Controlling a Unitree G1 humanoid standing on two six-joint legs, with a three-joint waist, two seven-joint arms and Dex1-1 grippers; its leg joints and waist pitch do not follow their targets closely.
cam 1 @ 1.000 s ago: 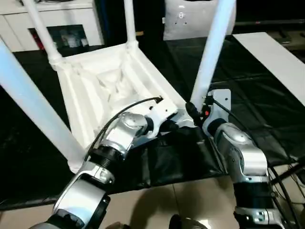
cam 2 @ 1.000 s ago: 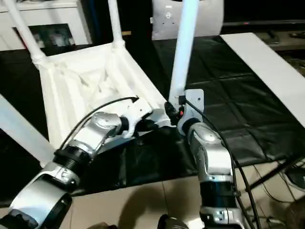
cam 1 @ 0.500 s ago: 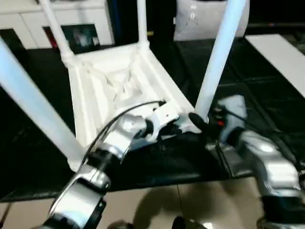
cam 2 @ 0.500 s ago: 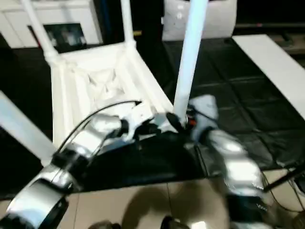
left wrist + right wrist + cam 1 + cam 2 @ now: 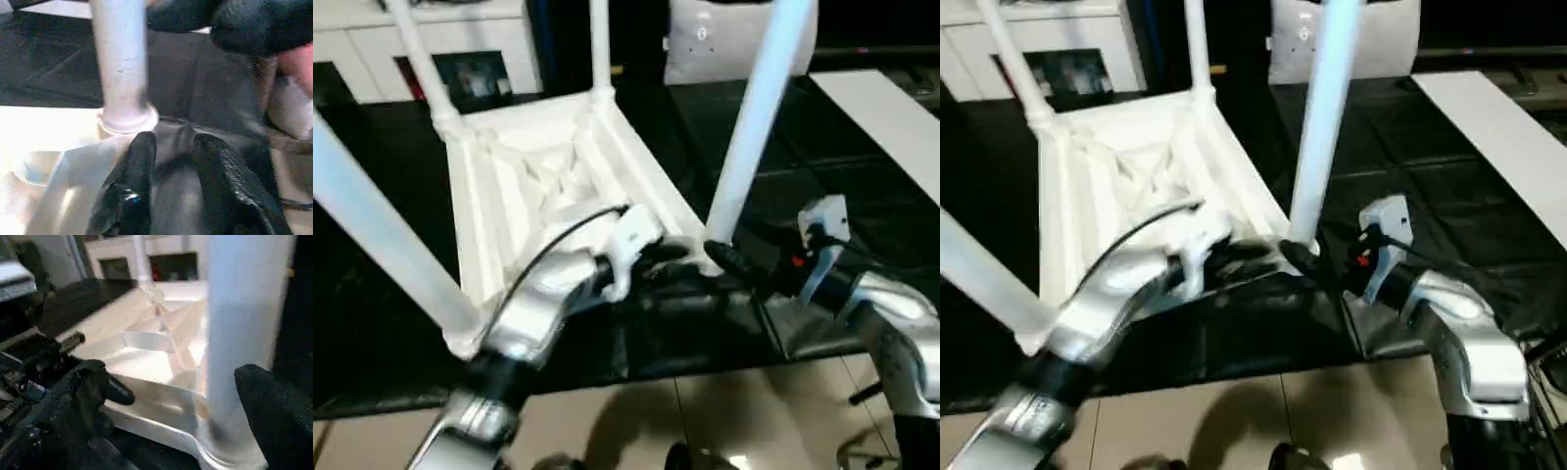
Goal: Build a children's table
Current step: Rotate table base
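The children's table (image 5: 548,176) lies upside down on a black mat (image 5: 862,186), its ribbed underside facing up and its four white legs rising from the round corner sockets. The near right leg (image 5: 754,117) stands in the corner closest to both grippers; the near left leg (image 5: 372,235) slants up past the picture's left edge, and the two far legs (image 5: 599,49) stand at the back corners.

The left gripper (image 5: 178,161) hangs at the near right corner of the tabletop, its black fingers (image 5: 139,166) parted a little and grasping nothing; one fingertip sits just below the socket collar of the near right leg, beside the tabletop's rim. The right gripper (image 5: 176,391) is spread wide and released, its two fingers (image 5: 83,382) standing on either side of that same leg near its base, apart from it. In the head views the right gripper's fingertip (image 5: 729,259) points toward the foot of the leg from the right.

Behind the mat stands a white cabinet with glass doors (image 5: 460,69). A flat white board (image 5: 881,117) lies on the mat's far right. In front of the mat is a tiled floor (image 5: 724,421).
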